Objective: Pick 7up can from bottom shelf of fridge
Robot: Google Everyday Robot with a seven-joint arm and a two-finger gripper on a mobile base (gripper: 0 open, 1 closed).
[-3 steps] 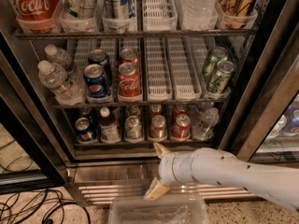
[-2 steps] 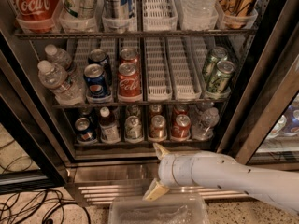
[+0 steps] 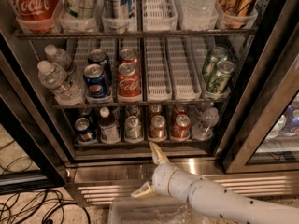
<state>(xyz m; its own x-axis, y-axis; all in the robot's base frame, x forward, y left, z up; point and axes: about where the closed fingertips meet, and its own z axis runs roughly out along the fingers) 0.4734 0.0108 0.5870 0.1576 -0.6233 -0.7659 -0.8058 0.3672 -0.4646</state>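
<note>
The white robot arm's two-finger gripper (image 3: 143,171) hangs low in front of the tall glass-door fridge (image 3: 243,125), level with its ribbed steel base. Its cream fingers (image 3: 158,154) are spread wide apart and hold nothing. One fingertip points up, near the front lip of the dark wire bottom shelf (image 3: 117,145). The pale green and silver aluminium 7up can (image 3: 133,128) stands upright at the front of that shelf, between a white-capped bottle (image 3: 109,125) and a reddish can (image 3: 158,127).
</note>
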